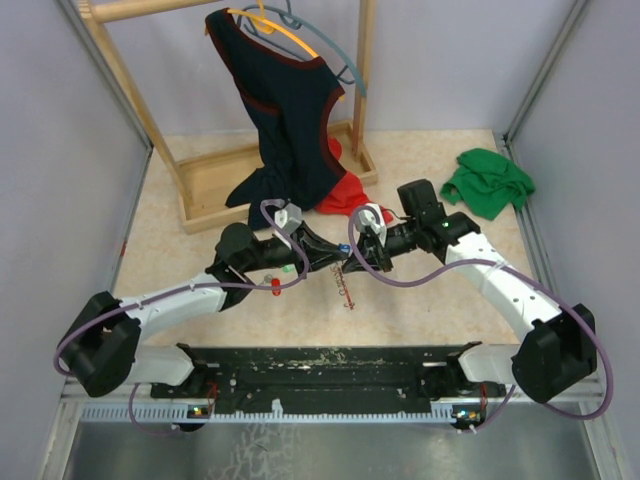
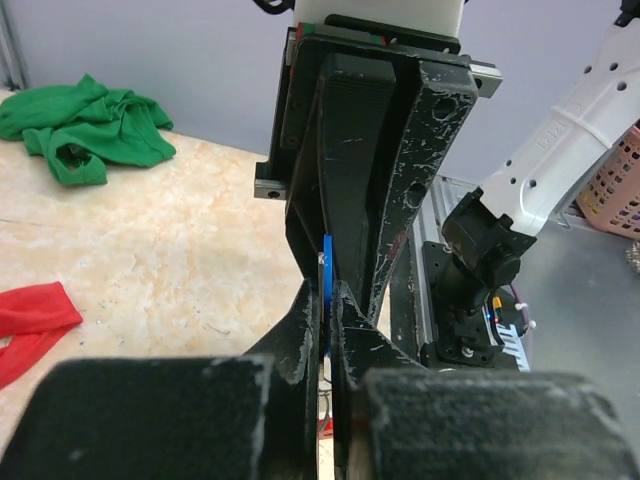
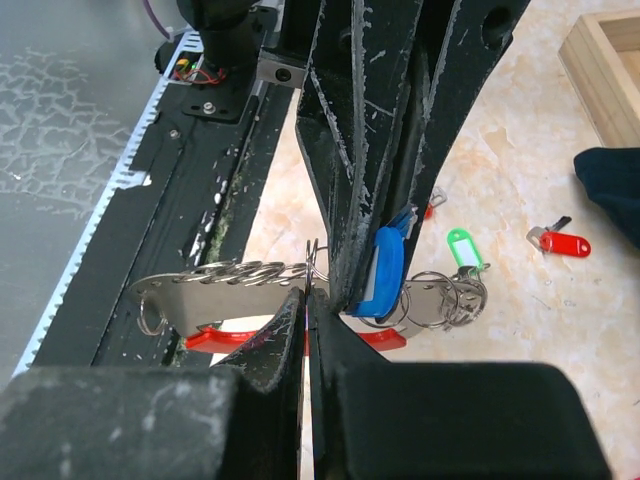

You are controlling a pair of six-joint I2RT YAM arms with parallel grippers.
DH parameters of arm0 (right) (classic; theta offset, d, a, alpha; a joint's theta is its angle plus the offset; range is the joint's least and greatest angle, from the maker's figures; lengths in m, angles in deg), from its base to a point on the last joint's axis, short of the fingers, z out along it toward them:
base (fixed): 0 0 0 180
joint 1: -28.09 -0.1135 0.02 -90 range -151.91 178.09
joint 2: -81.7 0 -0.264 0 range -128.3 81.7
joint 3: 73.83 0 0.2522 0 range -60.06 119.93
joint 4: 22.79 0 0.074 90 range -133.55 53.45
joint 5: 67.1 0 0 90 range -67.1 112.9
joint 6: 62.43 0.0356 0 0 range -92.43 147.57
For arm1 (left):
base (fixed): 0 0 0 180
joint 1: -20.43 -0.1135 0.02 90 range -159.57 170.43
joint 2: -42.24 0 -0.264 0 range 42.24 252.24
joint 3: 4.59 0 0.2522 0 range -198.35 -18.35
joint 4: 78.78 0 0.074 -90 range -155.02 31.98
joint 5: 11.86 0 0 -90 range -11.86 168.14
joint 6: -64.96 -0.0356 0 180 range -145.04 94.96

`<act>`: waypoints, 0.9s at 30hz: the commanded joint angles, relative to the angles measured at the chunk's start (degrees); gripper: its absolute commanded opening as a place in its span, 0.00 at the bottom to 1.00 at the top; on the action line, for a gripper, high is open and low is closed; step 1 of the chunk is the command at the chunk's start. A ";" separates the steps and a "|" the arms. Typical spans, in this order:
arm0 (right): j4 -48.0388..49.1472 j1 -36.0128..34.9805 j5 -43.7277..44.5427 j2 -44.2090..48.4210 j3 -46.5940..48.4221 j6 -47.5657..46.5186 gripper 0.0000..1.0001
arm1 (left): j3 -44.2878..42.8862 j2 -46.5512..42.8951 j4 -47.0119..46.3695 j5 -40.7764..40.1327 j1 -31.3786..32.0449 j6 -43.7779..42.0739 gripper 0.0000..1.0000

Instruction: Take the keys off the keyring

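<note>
My left gripper (image 1: 333, 256) and right gripper (image 1: 354, 252) meet tip to tip above the table's middle. In the left wrist view my left gripper (image 2: 325, 300) is shut on the blue key (image 2: 326, 268). The blue key also shows in the right wrist view (image 3: 385, 265). My right gripper (image 3: 312, 300) is shut on a ring of the keyring (image 3: 215, 285), whose silvery strip and red loop (image 3: 215, 340) hang toward the near edge. From above, the keyring (image 1: 347, 287) dangles below the tips. A green key (image 3: 462, 248) and a red key (image 3: 560, 241) lie loose on the table.
A wooden rack (image 1: 215, 180) with a dark garment (image 1: 285, 110) stands at the back, a red cloth (image 1: 350, 195) at its foot. A green cloth (image 1: 490, 180) lies at the back right. The black base rail (image 1: 330, 365) runs along the near edge.
</note>
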 commanded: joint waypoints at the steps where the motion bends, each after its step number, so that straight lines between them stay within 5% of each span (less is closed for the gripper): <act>1: 3.66 -0.97 -1.05 1.57 1.09 3.56 0.00 | -0.95 1.22 -3.88 -0.25 0.08 1.77 0.00; 10: 1.31 -0.25 0.19 1.44 1.98 3.76 0.28 | 1.53 -0.26 -6.86 1.04 0.11 0.07 0.00; 27: -7.69 5.80 -5.47 3.39 7.04 -0.39 0.42 | 1.10 0.89 -7.48 4.16 0.15 0.22 0.00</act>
